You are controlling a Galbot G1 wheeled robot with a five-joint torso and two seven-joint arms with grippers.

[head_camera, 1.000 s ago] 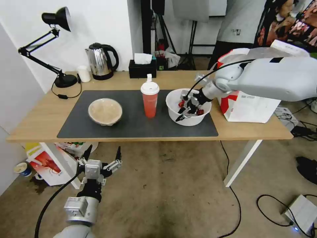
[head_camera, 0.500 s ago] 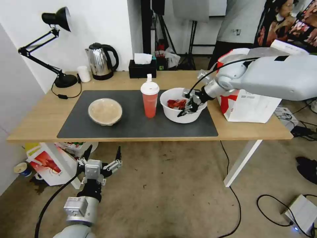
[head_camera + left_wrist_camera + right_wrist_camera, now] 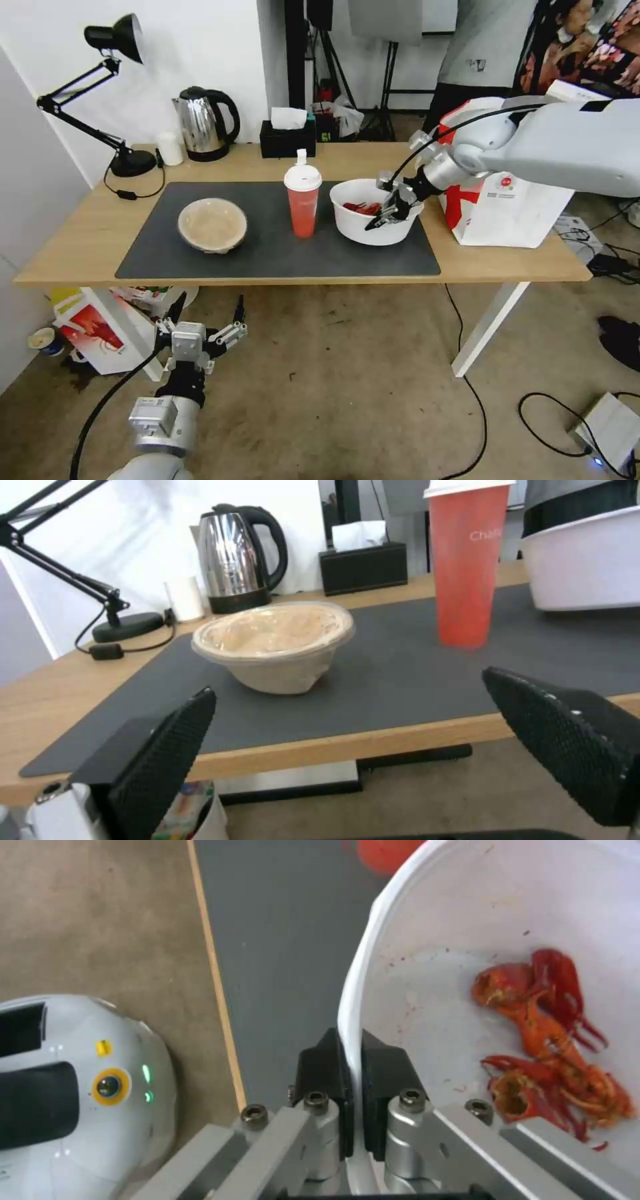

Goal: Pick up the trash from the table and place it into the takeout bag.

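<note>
Since a moment before, the white bowl (image 3: 373,212) had risen off the mat (image 3: 267,247) and shifted toward the bag (image 3: 507,200), tilted, with its crayfish scraps (image 3: 553,1035) inside. The right gripper (image 3: 351,1075) had its jaws pinching the rim, so the carry looked under way. The bag stood just beside it at the worktop (image 3: 80,247) edge; the cup (image 3: 303,200) stood close on the other side. The left gripper (image 3: 205,313) was held in front of the worktop, jaws spread.

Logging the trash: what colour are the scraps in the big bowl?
Red, clearest in the right wrist view: scraps in the white bowl.
</note>
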